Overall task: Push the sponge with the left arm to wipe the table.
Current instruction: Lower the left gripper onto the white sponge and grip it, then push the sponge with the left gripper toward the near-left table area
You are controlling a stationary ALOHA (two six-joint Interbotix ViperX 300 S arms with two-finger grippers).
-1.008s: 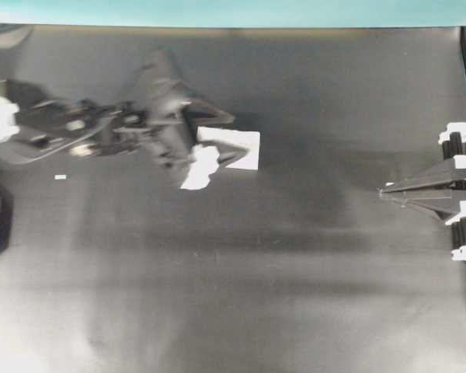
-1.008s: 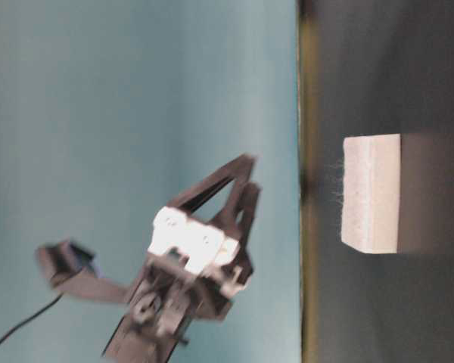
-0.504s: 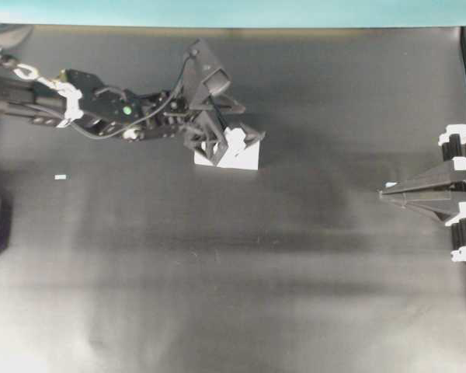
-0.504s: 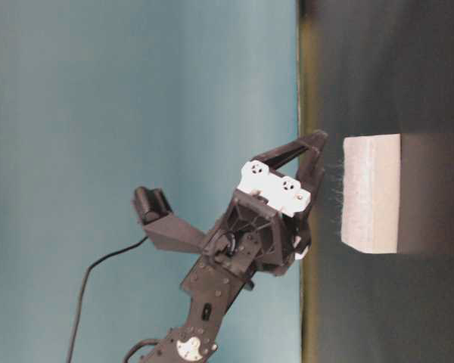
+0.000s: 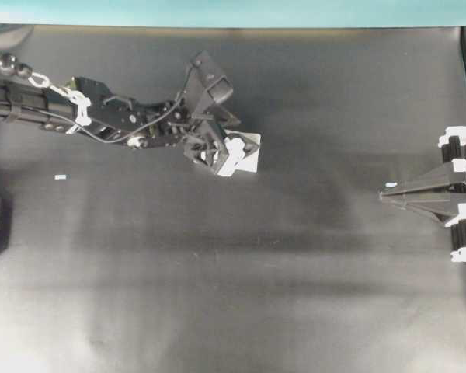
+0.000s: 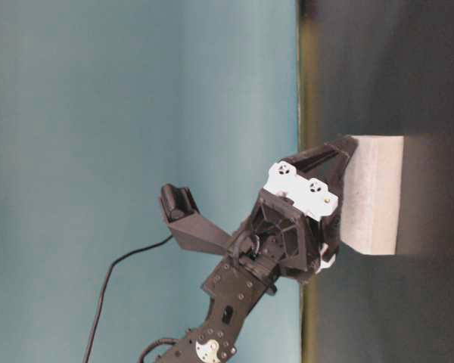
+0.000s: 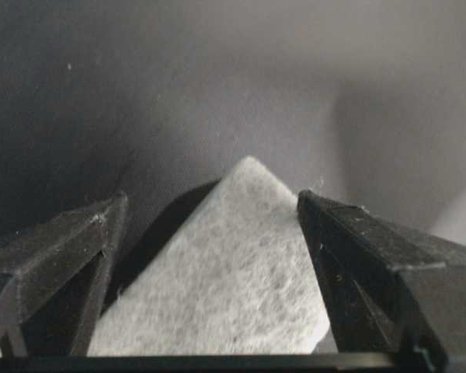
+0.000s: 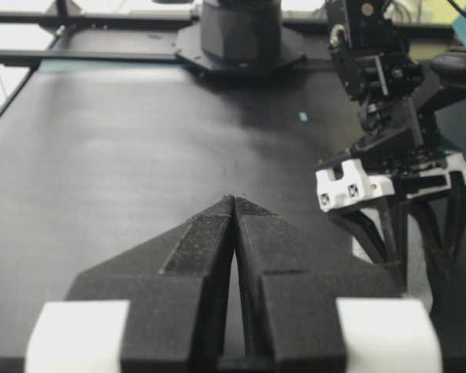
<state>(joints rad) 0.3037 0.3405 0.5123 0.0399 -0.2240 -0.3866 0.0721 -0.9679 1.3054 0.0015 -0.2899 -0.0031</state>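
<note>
Both tool (image 7: 210,225) fingers wide, straddling sponge (image 7: 225,287)

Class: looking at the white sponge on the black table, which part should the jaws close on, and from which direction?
Grip the sponge across its two long flat sides, coming from above. It lies flat as a low block, and the left gripper already straddles it with jaws open, one corner pointing ahead between them.
</note>
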